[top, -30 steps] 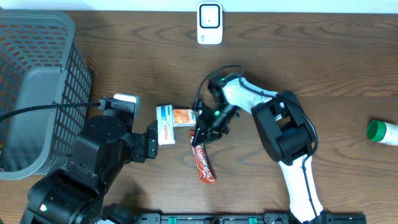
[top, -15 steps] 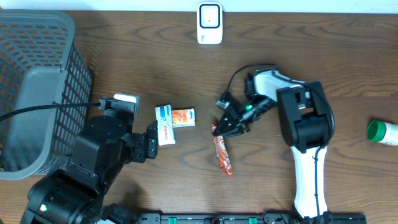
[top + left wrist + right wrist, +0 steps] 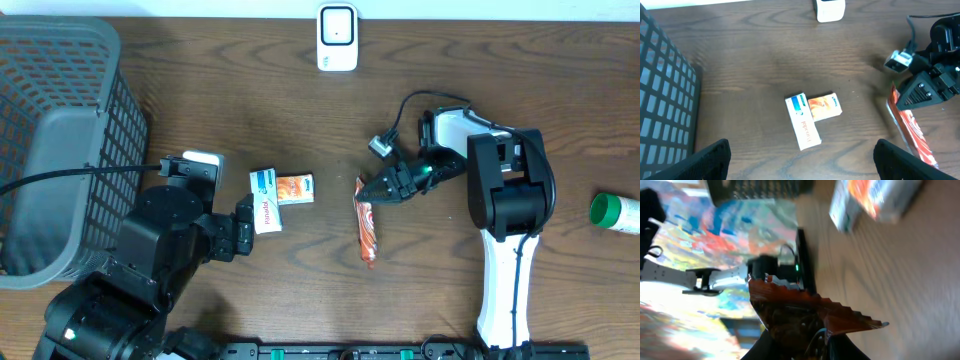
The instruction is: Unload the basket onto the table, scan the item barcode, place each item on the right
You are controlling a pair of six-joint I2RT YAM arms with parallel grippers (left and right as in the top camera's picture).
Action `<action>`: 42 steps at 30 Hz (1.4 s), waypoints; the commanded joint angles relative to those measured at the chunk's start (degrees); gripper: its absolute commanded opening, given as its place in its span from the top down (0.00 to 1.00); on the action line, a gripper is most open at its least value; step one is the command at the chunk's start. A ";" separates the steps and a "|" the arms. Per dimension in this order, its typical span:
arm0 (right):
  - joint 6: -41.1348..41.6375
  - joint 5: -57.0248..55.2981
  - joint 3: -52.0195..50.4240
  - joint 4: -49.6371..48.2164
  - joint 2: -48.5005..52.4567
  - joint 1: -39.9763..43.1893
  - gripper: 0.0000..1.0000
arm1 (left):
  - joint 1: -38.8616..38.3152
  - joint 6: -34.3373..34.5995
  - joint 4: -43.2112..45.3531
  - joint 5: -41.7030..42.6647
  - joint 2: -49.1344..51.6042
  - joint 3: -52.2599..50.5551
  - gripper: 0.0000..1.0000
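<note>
Shows the right gripper (image 3: 368,190) clamped on the serrated top end of a red-orange snack packet (image 3: 368,235), mid-table, well short of the white scanner (image 3: 338,37) at the far edge. Shows the left gripper (image 3: 243,228) spread wide and holding nothing, just beside the white box (image 3: 267,213). Judged as the carrying step: bring the packet up toward the scanner, hold the pinch firm at the seal, move slowly to stop the limp wrapper swinging or folding, and turn the wrist to present the barcode panel squarely to the scanner window. Barcode face not identifiable in any view, so expect to rotate and try both sides. From overhead, gives the whole layout: scanner, packet trailing toward the near edge, grey basket (image 3: 60,150) at far left, green-capped bottle (image 3: 612,212) at far right; cannot tell there whether lifted clear of the wood or dragging on it. From the right wrist, adds the close detail missing above: zigzag seal caught between the fingers, though blurred and steeply tilted. From the left wrist, adds the orange box (image 3: 822,106) touching the white one, plus the packet slanting along the right edge.
</note>
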State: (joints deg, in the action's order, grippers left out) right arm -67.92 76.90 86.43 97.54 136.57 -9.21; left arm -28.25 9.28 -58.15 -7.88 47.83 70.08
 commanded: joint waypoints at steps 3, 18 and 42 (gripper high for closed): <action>-12.96 12.59 1.29 0.00 0.79 1.31 0.99 | -0.17 0.90 -0.11 -0.33 -0.24 0.15 0.09; -22.05 7.34 4.90 -0.02 0.79 2.05 0.99 | -0.17 0.90 -0.11 -0.33 -0.24 0.15 0.08; -25.77 12.55 15.39 -24.30 0.52 -11.54 0.99 | -0.17 0.90 -0.11 -0.33 -0.24 0.15 0.09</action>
State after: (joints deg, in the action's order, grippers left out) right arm -93.41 87.46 98.10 71.83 136.57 -20.03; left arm -28.25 9.28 -58.15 -7.88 47.83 70.08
